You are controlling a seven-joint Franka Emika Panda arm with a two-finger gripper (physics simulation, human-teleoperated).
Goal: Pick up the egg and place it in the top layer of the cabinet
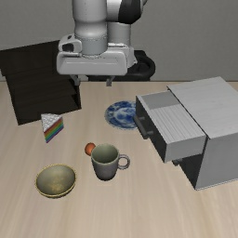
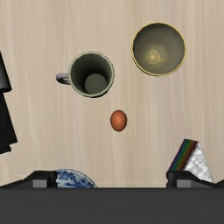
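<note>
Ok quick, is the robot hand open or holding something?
The jaws are open, holding nothing; the egg lies untouched on the table.

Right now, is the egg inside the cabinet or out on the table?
Out. The egg lies on the bare table, beside the mug and apart from the cabinet.

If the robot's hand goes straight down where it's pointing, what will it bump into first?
Probably the bare light wooden table, between the blue patterned plate and the rainbow cake slice. The open hand points downward, and the small brown egg lies off that line, though depth is unclear.
</note>
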